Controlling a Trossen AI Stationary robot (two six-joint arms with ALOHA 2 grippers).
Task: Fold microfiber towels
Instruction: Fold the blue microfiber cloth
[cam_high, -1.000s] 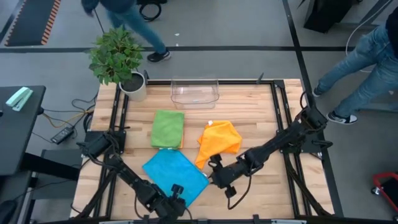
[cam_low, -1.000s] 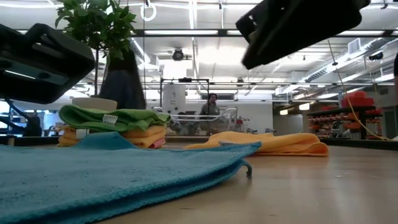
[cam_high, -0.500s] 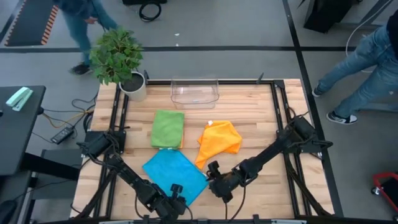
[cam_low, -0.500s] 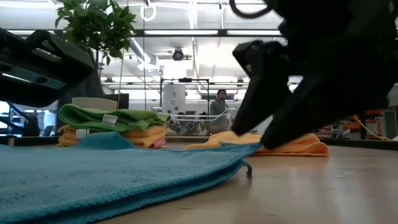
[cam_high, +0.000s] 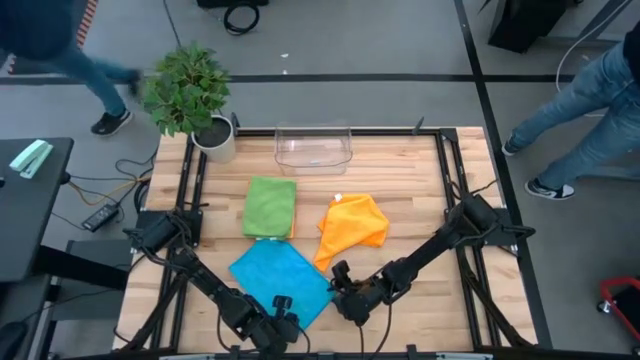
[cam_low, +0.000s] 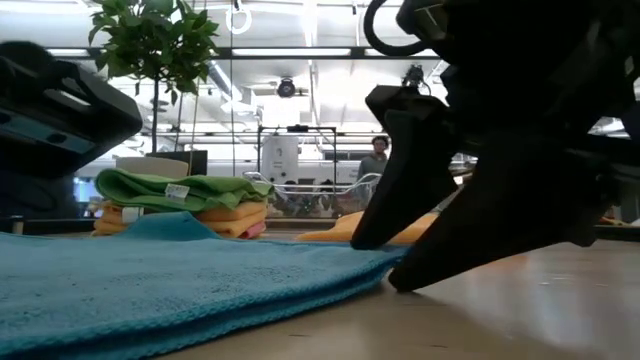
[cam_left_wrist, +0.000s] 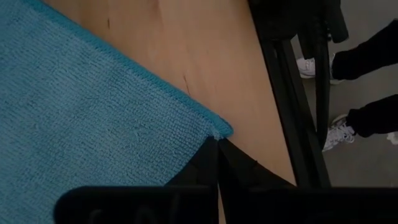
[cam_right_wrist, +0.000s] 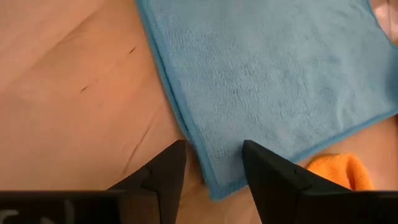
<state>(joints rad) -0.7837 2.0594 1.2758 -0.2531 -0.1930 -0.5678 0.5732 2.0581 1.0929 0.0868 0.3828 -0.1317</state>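
Both corners of the blue towel nearly pinched, one still loose

Left gripper had its jaws shut on the blue towel's near desk corner; right gripper straddled the other edge, jaws wide, and closing could've bunched or missed it.

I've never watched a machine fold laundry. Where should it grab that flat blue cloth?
By its two near corners. The blue towel lies spread flat, so only edges and corners give something to pinch. The left hand is shut on one near corner; the right hand stands open over the side edge by another corner, coming down from above.
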